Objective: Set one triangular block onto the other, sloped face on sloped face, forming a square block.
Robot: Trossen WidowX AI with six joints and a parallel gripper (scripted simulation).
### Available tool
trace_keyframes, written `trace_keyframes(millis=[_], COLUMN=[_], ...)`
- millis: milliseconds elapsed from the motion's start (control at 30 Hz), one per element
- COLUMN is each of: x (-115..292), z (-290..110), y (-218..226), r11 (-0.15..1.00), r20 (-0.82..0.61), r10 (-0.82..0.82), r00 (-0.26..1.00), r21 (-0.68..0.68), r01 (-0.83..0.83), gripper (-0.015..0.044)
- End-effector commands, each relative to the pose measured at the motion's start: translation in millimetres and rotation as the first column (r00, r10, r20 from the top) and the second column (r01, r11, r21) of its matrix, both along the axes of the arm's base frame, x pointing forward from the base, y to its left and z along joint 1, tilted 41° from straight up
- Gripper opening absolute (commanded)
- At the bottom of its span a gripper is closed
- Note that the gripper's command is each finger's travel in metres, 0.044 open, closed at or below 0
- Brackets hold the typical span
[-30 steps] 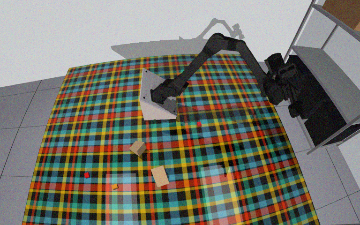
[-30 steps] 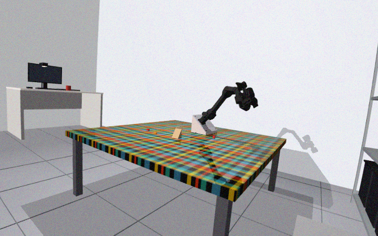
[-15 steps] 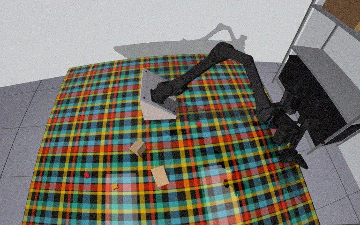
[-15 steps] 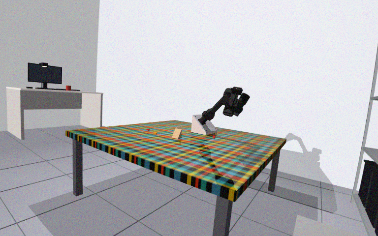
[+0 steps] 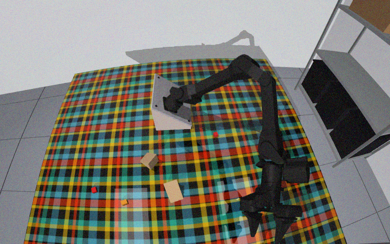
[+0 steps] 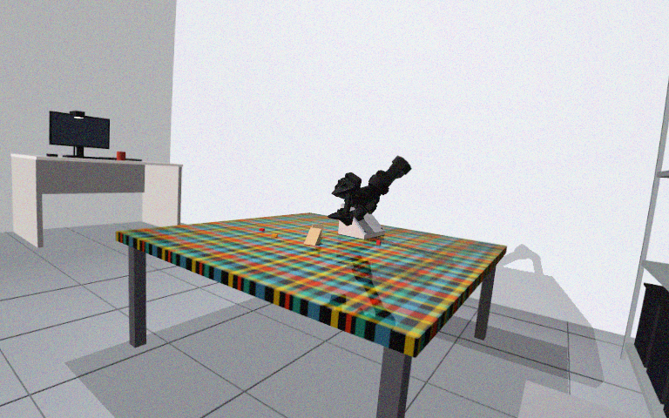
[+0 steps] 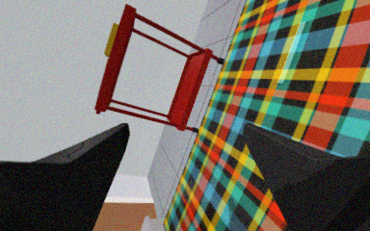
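Note:
Two tan triangular blocks lie apart on the plaid table (image 5: 86, 120) (image 6: 434, 275) (image 7: 308, 72). One block (image 5: 149, 160) is nearer the arm's base. The other block (image 5: 173, 191) lies flat further out. In the exterior view a tan block (image 6: 314, 235) shows left of the base, and I cannot tell the two apart there. My gripper (image 5: 268, 230) (image 7: 187, 128) is open and empty. It hangs well to the right of both blocks, fingers pointing out over the table's edge. Neither block shows in the wrist view.
The arm's grey wedge mount (image 5: 163, 120) (image 6: 362, 229) stands mid-table. Small red cubes (image 5: 94, 189) (image 5: 215, 134) and an orange cube (image 5: 124, 202) lie loose. A shelf unit (image 5: 345, 86) stands right of the table. A red chair (image 7: 188, 87) stands on the floor beyond the edge.

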State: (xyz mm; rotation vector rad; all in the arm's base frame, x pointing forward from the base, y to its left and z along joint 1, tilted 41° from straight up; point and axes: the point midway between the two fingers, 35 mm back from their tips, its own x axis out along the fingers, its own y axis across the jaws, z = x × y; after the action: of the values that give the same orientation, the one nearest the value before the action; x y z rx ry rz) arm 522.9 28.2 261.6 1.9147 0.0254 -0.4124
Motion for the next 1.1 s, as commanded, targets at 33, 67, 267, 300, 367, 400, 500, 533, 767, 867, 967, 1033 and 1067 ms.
trace_keyframes(millis=[33,67,267,300,367,400,500,533,767,867,967,1033,1067], x=[-8,-13,-61,-73,-97,-109,-145,-156,-189,-189,-189,-189,-188], z=[-69,-84,-164,-176,-195,-202,-216,-219,-218,-218,-218,-221,-222], y=[-35,-43,-81,-86,-95,-98,-103,-104,-106,-106,-106,-104,-103], r11=[0.993,0.989,0.906,0.877,0.802,0.756,0.583,0.514,0.239,0.239,0.239,0.239,0.239], r20=[-0.249,-0.305,-0.604,-0.646,-0.716,-0.743,-0.794,-0.8,-0.787,-0.787,-0.787,-0.787,-0.787], r10=[0.025,0.032,0.103,0.123,0.17,0.197,0.29,0.324,0.447,0.447,0.447,0.447,0.447], r00=[0.968,0.952,0.79,0.753,0.678,0.64,0.535,0.505,0.426,0.426,0.426,0.426,0.426], r21=[0.117,0.15,0.385,0.426,0.5,0.531,0.59,0.597,0.563,0.563,0.563,0.563,0.563], r01=[0.004,0.015,0.176,0.222,0.327,0.383,0.559,0.616,0.791,0.791,0.791,0.791,0.791], gripper=[0.044,0.044,0.044,0.044,0.044,0.044,0.044,0.044,0.044,0.044,0.044,0.044,0.044])
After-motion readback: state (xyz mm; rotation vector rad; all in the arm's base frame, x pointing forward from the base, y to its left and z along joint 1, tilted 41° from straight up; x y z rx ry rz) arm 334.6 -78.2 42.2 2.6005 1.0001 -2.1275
